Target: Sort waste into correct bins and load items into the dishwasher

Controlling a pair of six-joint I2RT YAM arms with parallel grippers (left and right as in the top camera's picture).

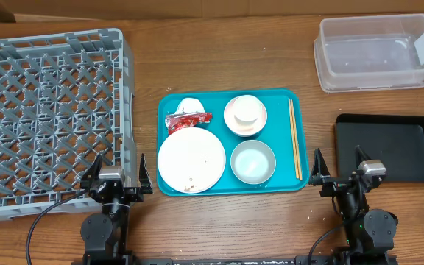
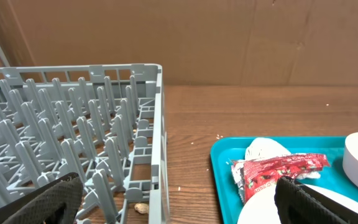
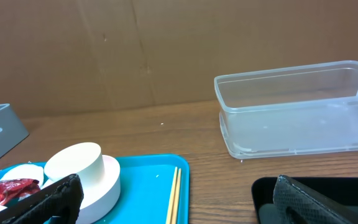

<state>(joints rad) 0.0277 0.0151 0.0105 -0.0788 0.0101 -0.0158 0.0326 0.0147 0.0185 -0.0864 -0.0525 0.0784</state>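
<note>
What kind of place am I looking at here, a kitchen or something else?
Probably a robot test bench staged as a kitchen clean-up spot, not a real kitchen: a wooden table backed by cardboard, a grey dish rack, and a teal tray holding a plate.

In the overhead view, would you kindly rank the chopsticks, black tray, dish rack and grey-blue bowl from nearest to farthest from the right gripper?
From the right gripper:
1. The black tray, immediately at its right.
2. The chopsticks, on the right edge of the teal tray, to its left.
3. The grey-blue bowl, farther left on that tray.
4. The dish rack, at the table's far left.
</note>
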